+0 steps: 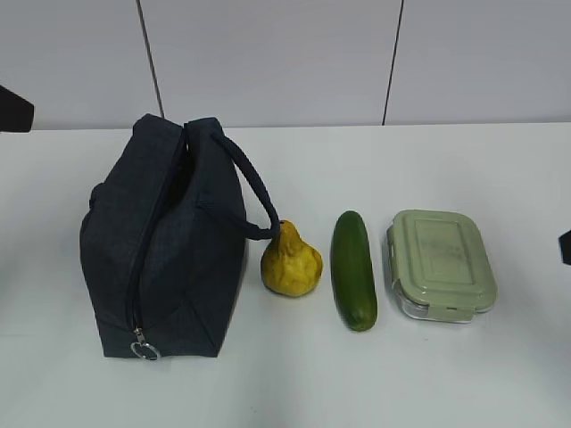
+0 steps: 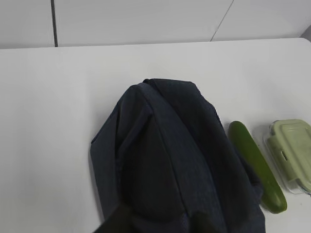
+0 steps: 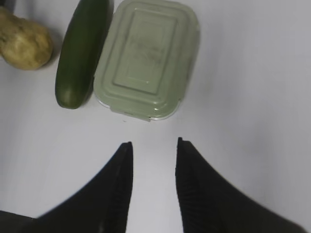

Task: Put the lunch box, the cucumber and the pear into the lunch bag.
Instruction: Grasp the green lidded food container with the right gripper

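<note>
The navy lunch bag [image 1: 165, 254] stands at the left of the table, its zipper running along the top to a metal ring pull [image 1: 144, 349] at the near end. Its loop handle hangs toward the yellow pear [image 1: 291, 263]. Right of the pear lies the dark green cucumber [image 1: 353, 269], then the lunch box [image 1: 442, 263] with its sage-green lid. My left gripper [image 2: 163, 224] hovers over the lunch bag [image 2: 170, 160]; only its dark tips show, apart. My right gripper [image 3: 153, 141] is open over bare table, just short of the lunch box [image 3: 148, 58], with the cucumber [image 3: 80, 53] and pear [image 3: 24, 43] beyond.
The white table [image 1: 446, 374] ends at a pale panelled wall behind. Dark arm parts show at the exterior view's left edge [image 1: 13, 109] and right edge [image 1: 565, 247]. Pear, cucumber and lunch box lie side by side, close together.
</note>
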Tool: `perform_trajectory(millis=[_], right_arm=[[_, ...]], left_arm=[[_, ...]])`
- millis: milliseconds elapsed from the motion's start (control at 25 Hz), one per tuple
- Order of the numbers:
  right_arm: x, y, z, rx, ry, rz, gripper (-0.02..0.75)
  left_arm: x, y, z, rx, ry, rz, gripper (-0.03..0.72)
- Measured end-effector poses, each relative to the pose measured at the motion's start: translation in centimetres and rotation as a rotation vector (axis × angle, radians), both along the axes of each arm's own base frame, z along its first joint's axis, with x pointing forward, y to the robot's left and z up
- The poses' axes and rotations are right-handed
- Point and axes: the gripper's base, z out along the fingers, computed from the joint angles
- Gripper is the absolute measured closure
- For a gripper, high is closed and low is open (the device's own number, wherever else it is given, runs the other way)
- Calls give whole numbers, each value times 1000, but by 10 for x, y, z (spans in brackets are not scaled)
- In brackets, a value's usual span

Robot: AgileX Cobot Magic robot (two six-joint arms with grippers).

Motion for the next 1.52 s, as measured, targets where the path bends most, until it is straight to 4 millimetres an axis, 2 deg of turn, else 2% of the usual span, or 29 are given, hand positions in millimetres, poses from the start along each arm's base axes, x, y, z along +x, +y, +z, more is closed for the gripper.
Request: perform_trajectory(millis=[160, 280, 360, 480, 560, 680, 720, 880, 960, 1160, 1400, 1520], right_arm=[[29, 3, -19, 59, 70, 24, 493], [49, -12, -39, 137, 132, 9, 500], [64, -22, -52, 266, 156, -20, 512], [86, -35, -61, 384, 156, -2, 519], [99, -39, -64, 399, 170, 17, 514], [117, -43, -69, 397, 208, 51, 465], [123, -44, -71, 389, 223, 65, 423], [134, -49, -77, 360, 281, 79, 293], [138, -51, -81, 366, 320, 85, 272], [148, -61, -95, 403, 406, 90, 261], [151, -79, -103, 480, 374, 98, 261], [155, -77, -110, 546, 352, 159, 261]], left_arm=[[-3, 1, 3, 13, -19, -2, 446], [-11, 1, 12, 13, -60, -1, 446], [-14, 2, 15, 12, -81, 3, 446], [-14, 2, 16, 14, -87, 2, 446], [-14, 2, 16, 18, -91, -2, 446], [-14, 2, 16, 23, -94, -6, 446], [-14, 2, 16, 24, -95, -6, 446], [-14, 2, 16, 27, -97, -9, 446], [-14, 2, 16, 28, -98, -10, 446], [-14, 2, 16, 29, -98, -11, 446], [-14, 2, 16, 31, -100, -12, 446], [-14, 2, 16, 31, -101, -12, 446]])
